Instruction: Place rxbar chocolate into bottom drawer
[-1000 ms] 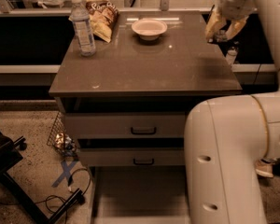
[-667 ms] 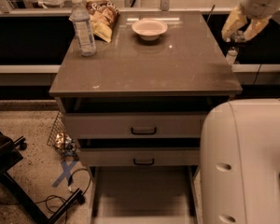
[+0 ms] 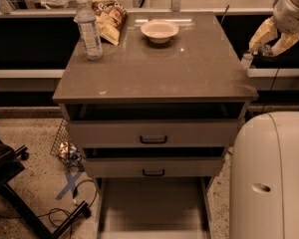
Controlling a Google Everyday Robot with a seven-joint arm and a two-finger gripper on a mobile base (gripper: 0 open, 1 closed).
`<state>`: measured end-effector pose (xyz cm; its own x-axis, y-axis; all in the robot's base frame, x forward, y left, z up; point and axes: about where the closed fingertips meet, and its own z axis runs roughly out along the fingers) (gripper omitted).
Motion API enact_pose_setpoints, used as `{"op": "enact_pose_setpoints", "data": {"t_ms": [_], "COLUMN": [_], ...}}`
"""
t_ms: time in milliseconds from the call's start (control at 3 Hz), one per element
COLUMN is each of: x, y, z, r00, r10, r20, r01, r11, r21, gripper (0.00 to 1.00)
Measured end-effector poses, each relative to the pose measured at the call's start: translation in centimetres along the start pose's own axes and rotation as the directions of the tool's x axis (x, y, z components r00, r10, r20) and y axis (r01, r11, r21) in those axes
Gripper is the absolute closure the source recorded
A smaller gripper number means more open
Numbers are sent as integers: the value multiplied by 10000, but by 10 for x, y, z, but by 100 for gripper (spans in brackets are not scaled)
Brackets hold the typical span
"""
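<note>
Gripper (image 3: 263, 49) has been swung off the counter (image 3: 154, 68) to upper right; jaws' state cannot be told. Bottom drawer (image 3: 152, 210) is seen open, rxbar chocolate not yet inside.

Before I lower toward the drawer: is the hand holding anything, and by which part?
Cannot tell for sure. The hand, off the cabinet's right edge, shows a small dark thing below it, perhaps the rxbar chocolate; the gripped part is hidden.
</note>
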<state>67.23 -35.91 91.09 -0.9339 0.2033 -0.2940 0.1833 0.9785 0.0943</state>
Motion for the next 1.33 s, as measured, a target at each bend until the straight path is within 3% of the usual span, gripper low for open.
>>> {"op": "enact_pose_setpoints", "data": {"t_ms": [333,667,1000,1333], "x": [4,34,91,176], "y": [16,44,35,8], "z": [-29,-77,-110,-91], "r00": [9964,9928,9977,9757], "r10": [-789,-992,129,2135], "r20": [312,664,662,-499], "r01": [781,969,-97,-2192], "r11": [9966,9946,9988,9525], "r21": [280,367,-488,-2112], "gripper": [100,100,100,100]}}
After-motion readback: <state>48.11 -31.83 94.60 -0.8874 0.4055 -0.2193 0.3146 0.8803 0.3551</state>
